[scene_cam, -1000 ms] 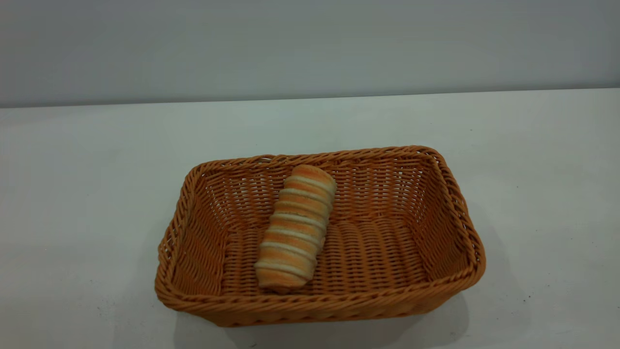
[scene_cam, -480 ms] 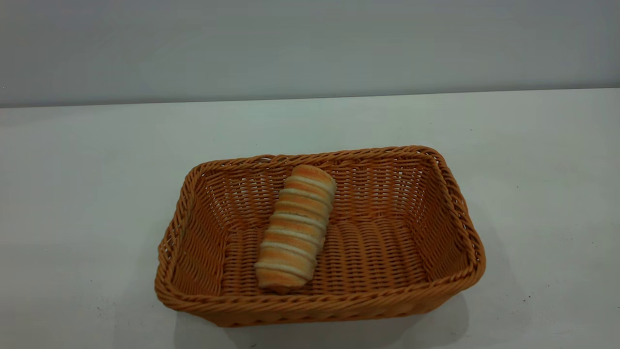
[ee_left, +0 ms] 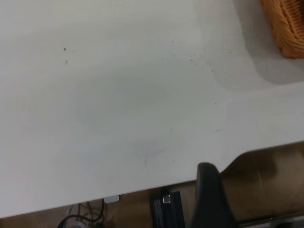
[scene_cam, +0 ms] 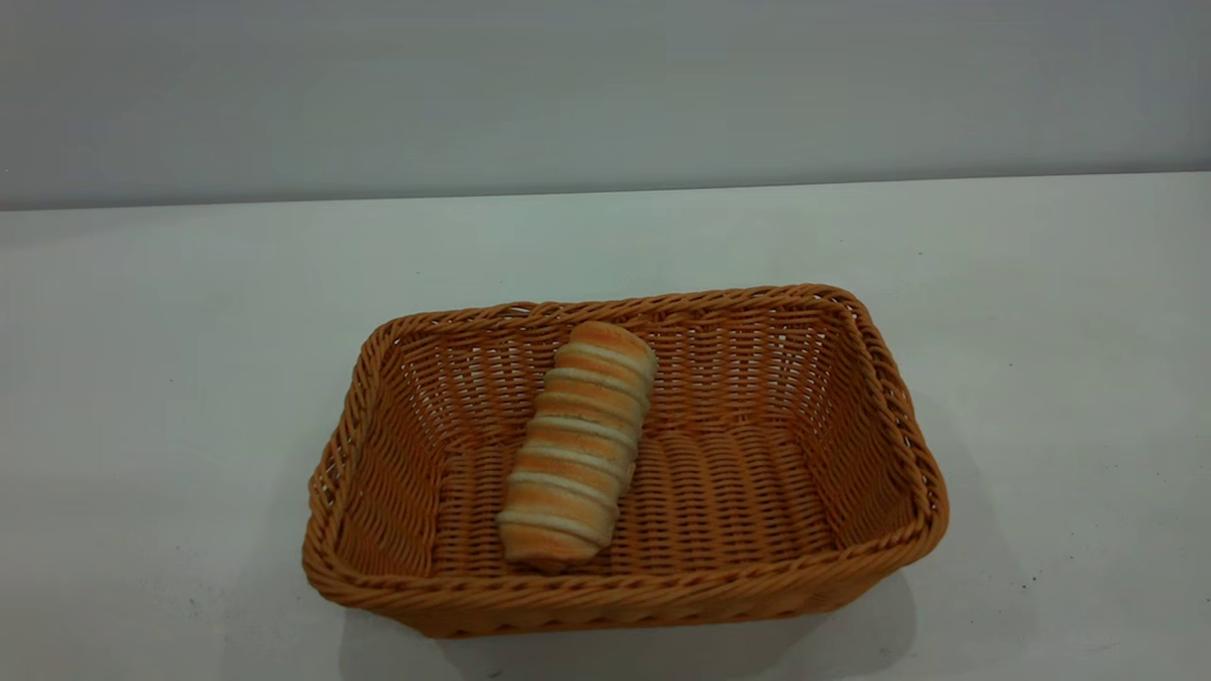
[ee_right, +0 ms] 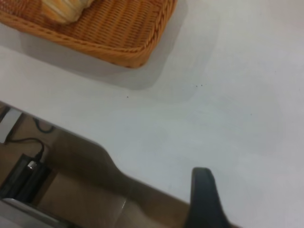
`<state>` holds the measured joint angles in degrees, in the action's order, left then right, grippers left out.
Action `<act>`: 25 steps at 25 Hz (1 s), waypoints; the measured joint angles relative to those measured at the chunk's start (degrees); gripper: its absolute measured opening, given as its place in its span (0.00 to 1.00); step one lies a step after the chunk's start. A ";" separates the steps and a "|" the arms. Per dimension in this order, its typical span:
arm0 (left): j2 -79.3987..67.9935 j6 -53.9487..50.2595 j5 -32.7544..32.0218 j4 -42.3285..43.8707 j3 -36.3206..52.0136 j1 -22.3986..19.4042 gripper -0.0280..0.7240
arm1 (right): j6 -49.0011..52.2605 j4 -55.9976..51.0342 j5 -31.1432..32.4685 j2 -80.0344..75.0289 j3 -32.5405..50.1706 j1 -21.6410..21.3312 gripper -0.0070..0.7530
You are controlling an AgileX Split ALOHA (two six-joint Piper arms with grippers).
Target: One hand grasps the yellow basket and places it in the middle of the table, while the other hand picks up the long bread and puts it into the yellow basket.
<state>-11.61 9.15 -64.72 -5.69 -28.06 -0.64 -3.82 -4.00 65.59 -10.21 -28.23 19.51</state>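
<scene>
No readable text anywhere. No labels, brands, numbers or signs on yellow basket (scene_cam: 856,577), long bread (scene_cam: 575,445) or table (scene_cam: 189,331). Gear below table's edge in both wrist views, too dim to show any lettering.

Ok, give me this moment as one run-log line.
long bread: lying inside yellow basket | basket: mid-table | left gripper: back at table edge, holding nothing | right gripper: same

Long bread (ee_right: 64,9) inside yellow basket (ee_right: 123,38)
</scene>
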 joint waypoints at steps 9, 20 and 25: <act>1.96 0.00 -0.02 0.00 0.00 0.00 0.77 | 0.00 -0.05 0.00 1.15 0.00 -3.16 0.68; 12.65 0.00 -0.47 -0.05 0.00 0.00 0.77 | 0.00 -0.05 0.10 5.08 0.00 -20.31 0.68; 12.65 0.00 -0.47 -0.05 0.00 0.00 0.77 | 0.00 -0.05 0.15 5.08 0.00 -18.67 0.68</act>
<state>1.05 9.15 -65.19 -5.74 -28.06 -0.64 -3.82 -4.05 65.75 -5.13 -28.23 0.84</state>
